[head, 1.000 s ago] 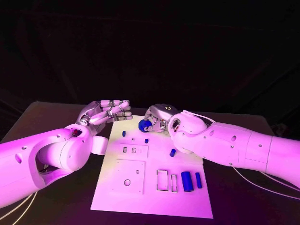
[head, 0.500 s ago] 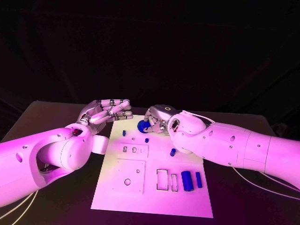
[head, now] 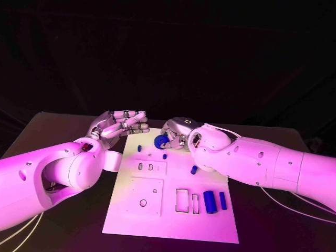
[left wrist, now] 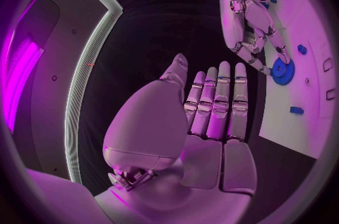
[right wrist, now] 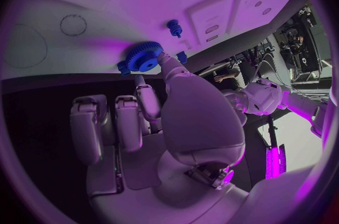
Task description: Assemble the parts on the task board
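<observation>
Fingers of right hand (head: 181, 134) pinch blue gear (right wrist: 143, 57) on task board (head: 164, 220); left hand (head: 121, 124) fingers spread, empty.

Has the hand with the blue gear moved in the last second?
No. The right hand holds the blue gear at the same spot near the task board's far end.
</observation>
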{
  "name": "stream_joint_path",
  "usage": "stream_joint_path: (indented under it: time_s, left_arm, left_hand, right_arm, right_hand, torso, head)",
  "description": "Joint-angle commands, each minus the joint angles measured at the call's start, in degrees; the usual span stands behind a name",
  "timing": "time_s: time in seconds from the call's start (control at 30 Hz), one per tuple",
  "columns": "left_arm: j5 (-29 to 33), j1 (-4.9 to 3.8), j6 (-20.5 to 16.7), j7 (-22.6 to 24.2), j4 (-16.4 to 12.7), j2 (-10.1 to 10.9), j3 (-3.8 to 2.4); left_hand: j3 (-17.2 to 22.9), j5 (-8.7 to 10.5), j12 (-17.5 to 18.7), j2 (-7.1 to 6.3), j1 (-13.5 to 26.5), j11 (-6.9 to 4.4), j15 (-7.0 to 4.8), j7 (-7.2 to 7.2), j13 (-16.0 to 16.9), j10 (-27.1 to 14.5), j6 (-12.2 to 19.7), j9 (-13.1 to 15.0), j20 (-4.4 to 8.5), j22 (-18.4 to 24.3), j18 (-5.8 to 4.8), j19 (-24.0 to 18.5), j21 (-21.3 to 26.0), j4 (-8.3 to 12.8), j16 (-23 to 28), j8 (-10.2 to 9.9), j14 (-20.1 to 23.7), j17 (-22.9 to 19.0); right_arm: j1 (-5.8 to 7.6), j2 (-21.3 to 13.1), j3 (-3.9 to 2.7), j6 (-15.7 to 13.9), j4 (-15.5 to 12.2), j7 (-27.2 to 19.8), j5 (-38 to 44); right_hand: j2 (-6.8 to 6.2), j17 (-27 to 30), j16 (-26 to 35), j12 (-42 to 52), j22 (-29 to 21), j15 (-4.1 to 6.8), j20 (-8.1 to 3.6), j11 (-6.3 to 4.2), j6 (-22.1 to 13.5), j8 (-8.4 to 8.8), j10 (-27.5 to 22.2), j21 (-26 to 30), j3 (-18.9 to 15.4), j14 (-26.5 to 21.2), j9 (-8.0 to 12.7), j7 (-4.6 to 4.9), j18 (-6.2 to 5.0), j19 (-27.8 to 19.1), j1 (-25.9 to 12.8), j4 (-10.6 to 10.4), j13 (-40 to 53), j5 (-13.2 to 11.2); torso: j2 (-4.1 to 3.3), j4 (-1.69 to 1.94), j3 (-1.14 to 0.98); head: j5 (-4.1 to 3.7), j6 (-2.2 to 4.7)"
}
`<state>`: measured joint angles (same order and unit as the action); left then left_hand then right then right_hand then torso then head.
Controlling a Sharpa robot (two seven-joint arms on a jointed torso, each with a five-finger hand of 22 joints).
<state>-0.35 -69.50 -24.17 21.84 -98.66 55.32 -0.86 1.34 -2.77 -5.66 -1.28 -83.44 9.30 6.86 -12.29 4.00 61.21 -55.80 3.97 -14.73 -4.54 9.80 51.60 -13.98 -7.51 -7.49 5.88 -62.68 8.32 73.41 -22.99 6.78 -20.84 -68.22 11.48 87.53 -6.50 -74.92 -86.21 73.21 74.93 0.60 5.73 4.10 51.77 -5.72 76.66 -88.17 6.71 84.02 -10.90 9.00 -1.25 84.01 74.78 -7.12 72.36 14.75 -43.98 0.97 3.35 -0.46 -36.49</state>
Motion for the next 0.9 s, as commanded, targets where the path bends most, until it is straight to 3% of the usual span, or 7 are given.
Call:
stream_joint_path:
  time_s: [0.03, 0.33, 0.47, 0.9]
  left_arm:
    - [-0.3, -0.08, 0.6, 0.3, -0.1, -0.1, -0.06]
    - [-0.3, -0.08, 0.6, 0.2, 0.0, -0.2, -0.06]
    - [-0.3, -0.08, 0.6, 0.2, 0.1, -0.2, -0.06]
    - [-0.3, -0.08, 0.5, 0.2, 0.2, -0.1, -0.06]
  left_hand:
    - [-0.1, -0.17, 0.3, 0.43, 0.0, 0.18, 0.32, -0.18, -0.1, -0.1, 0.0, -0.1, -0.27, 0.1, 0.78, 0.0, 0.3, 0.3, 0.3, -0.3, 0.2, 0.1]
    - [-0.2, -0.17, 0.4, 0.48, 0.0, 0.19, 0.33, -0.20, 0.0, -0.1, 0.0, -0.1, -0.28, 0.1, 0.78, 0.0, 0.3, 0.4, 0.4, -0.4, 0.2, 0.1]
    - [-0.2, -0.17, 0.4, 0.48, 0.0, 0.19, 0.33, -0.20, 0.0, -0.1, 0.0, -0.1, -0.28, 0.1, 0.78, 0.0, 0.3, 0.4, 0.4, -0.4, 0.2, 0.1]
    - [-0.2, -0.17, 0.4, 0.49, 0.0, 0.20, 0.33, -0.21, 0.0, -0.1, 0.0, -0.1, -0.28, 0.1, 0.78, 0.0, 0.3, 0.5, 0.4, -0.4, 0.2, 0.1]
  right_arm:
    - [-0.03, 0.0, 0.02, 1.3, 0.0, -0.5, 0.1]
    - [-0.04, 0.0, 0.05, 4.6, 0.2, -0.4, -1.2]
    - [-0.05, 0.1, 0.07, 4.8, 0.5, 0.0, -1.4]
    - [-0.12, -1.2, 0.09, 0.2, -0.4, 0.4, -1.2]
  right_hand:
    - [0.10, -7.3, -0.2, -0.3, 12.7, -0.55, 0.34, 0.10, -0.8, 0.51, -0.4, 0.3, -0.5, 4.3, 0.1, 0.11, 0.49, 4.0, -0.9, -0.2, -0.1, -0.5]
    - [1.02, -7.8, -0.5, 0.7, 13.0, -0.70, 0.58, 0.20, 1.1, 0.62, 0.4, 0.1, -1.7, 4.4, -0.5, 0.13, 0.57, 4.2, -3.7, -2.5, 0.9, 0.0]
    - [2.03, -7.9, -0.5, 0.7, 13.0, -0.71, 0.60, 0.21, 1.7, 0.90, 0.3, 0.1, -2.2, 4.4, -0.6, 0.12, 0.55, 4.1, -6.2, -4.6, 1.0, 2.7]
    - [2.43, -8.3, -0.8, 1.5, 13.6, -0.63, 0.56, 0.08, 2.4, 0.96, 1.0, -0.4, -2.0, 4.5, -0.8, -0.03, 0.75, 4.7, -6.0, -4.6, 1.8, 3.0]
  torso:
    - [-0.02, 0.01, 0.02]
    - [-0.03, -0.01, 0.01]
    - [-0.01, 0.00, 0.02]
    - [0.02, -0.02, -0.01]
  head:
    - [-0.06, 0.00]
    - [0.02, 0.03]
    - [-0.04, 0.14]
    - [-0.05, -0.03]
